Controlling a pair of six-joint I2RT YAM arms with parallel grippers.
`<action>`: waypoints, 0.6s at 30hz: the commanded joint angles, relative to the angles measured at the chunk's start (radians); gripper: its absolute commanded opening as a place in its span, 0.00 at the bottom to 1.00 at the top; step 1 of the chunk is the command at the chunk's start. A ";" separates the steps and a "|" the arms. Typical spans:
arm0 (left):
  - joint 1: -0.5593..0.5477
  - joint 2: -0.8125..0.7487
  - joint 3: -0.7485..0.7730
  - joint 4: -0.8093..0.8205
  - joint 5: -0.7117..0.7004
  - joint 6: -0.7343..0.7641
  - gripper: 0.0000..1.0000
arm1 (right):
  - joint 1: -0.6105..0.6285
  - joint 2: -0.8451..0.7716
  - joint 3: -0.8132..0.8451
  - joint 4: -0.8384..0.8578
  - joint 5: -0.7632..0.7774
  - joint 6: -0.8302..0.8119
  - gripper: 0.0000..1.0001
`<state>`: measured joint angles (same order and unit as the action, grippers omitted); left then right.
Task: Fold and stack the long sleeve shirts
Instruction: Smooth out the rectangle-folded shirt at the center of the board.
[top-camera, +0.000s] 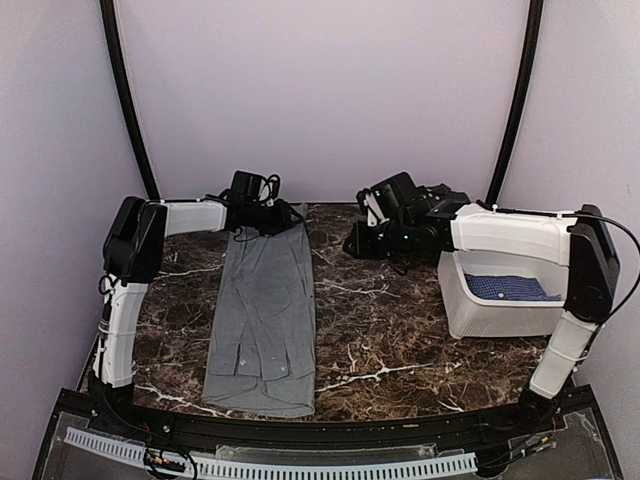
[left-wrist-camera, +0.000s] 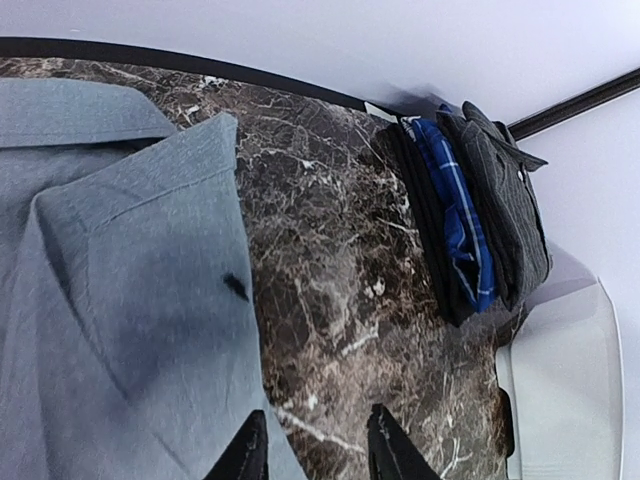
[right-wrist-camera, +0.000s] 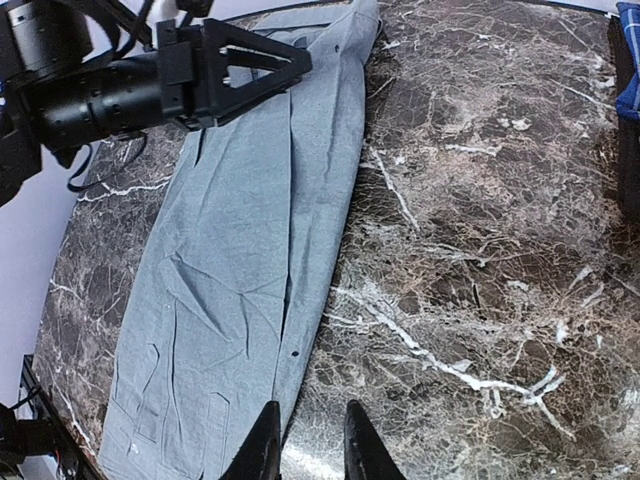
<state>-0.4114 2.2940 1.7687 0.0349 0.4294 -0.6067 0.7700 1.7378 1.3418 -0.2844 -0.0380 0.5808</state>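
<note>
Across left of table (top-camera: 400, 340), grey shirt (top-camera: 262, 300): judged soft, light, limp (may slide); pinch far corners. Left gripper (left-wrist-camera: 315, 450), right gripper (right-wrist-camera: 305, 445) part-open, empty.

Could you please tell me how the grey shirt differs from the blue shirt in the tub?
The grey shirt is plain mid-grey; the blue shirt has fine white dots. The grey shirt lies on the marble table; the blue shirt lies inside the white tub. The grey shirt is laid out as a long narrow strip; the blue shirt is partly hidden by the tub's wall. Both are cloth garments.
</note>
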 joint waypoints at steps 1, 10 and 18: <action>-0.010 0.106 0.167 0.028 0.012 -0.049 0.32 | -0.003 -0.039 -0.018 0.022 0.018 -0.017 0.20; -0.009 0.382 0.528 -0.147 -0.138 -0.157 0.29 | -0.004 -0.074 -0.051 0.014 0.021 -0.006 0.20; -0.010 0.472 0.603 -0.187 -0.155 -0.208 0.29 | -0.002 -0.067 -0.050 0.000 0.003 -0.003 0.20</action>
<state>-0.4217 2.7415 2.3363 -0.0811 0.3004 -0.7795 0.7696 1.6920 1.2991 -0.2920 -0.0296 0.5777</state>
